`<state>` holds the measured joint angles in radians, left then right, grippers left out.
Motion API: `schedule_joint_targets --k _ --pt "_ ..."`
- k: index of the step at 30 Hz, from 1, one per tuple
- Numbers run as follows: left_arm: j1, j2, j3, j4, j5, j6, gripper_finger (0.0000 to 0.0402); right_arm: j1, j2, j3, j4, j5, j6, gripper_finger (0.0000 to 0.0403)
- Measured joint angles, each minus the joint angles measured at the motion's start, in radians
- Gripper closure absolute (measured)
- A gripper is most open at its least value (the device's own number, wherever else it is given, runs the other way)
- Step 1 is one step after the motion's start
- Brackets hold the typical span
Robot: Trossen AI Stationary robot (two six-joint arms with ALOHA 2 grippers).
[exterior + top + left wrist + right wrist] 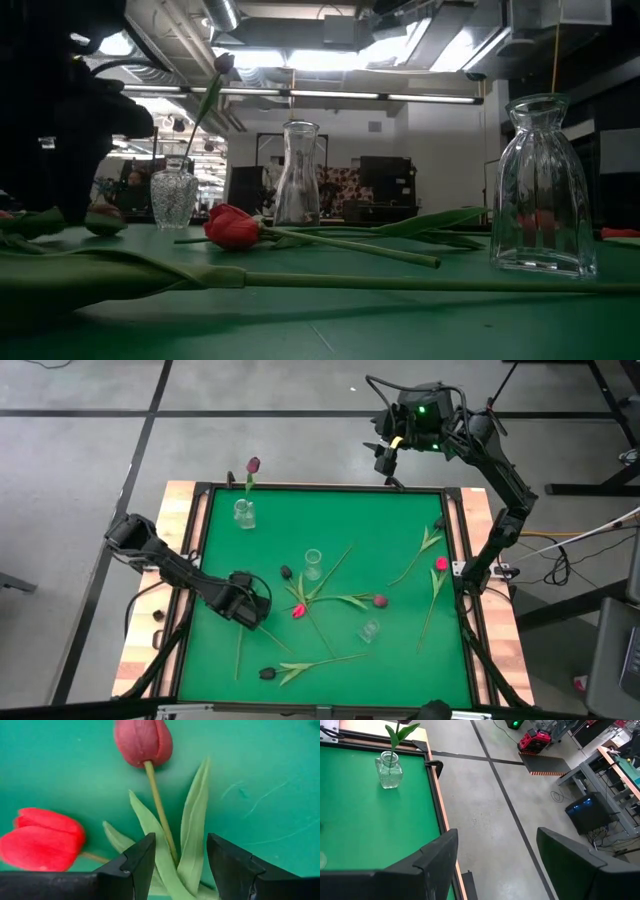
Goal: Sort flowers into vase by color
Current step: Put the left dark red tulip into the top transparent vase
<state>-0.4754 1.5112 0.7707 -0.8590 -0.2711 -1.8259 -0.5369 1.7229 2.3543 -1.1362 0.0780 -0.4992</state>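
Observation:
My left gripper (255, 610) (181, 845) is open, low over the green mat at left of centre. Its fingers stand on either side of the stem and leaves (167, 845) of a mauve tulip (143, 740) lying flat; I see no touch. A bright red tulip (42, 840) (298, 611) lies beside it. A maroon tulip (253, 464) stands by its stem in the far-left glass vase (244, 513). Other tulips lie on the mat: mauve (380, 601), pink-red (441, 564), dark (267, 673). My right gripper (388, 455) (497, 865) is open and empty, raised beyond the table's far edge.
Two empty glass vases stand on the mat, one at the centre (313, 563) and one nearer the front (370, 630). Long stems and leaves cross the middle of the mat (330, 600). A raised dark frame (200, 560) borders the mat. The mat's far right part has two tulips on it.

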Motion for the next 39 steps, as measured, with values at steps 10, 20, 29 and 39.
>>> schedule_joint_targets --k 10,20,29,39 --pt "0.02 0.0 -0.013 0.025 0.0 0.019 0.0256 0.0 0.0 0.0 -0.01 0.0 0.0 0.0134" --pt "0.024 0.008 -0.013 0.031 0.002 0.053 0.036 0.0 0.0 0.0 -0.01 0.0 0.022 0.0134" --pt "0.024 0.007 -0.012 0.033 -0.032 0.082 0.0392 0.0 0.0 0.0 -0.009 -0.033 0.024 0.0134" --pt "0.011 -0.087 0.018 0.031 -0.278 0.085 0.0394 0.001 0.0 0.0 0.004 -0.045 0.023 0.0134"
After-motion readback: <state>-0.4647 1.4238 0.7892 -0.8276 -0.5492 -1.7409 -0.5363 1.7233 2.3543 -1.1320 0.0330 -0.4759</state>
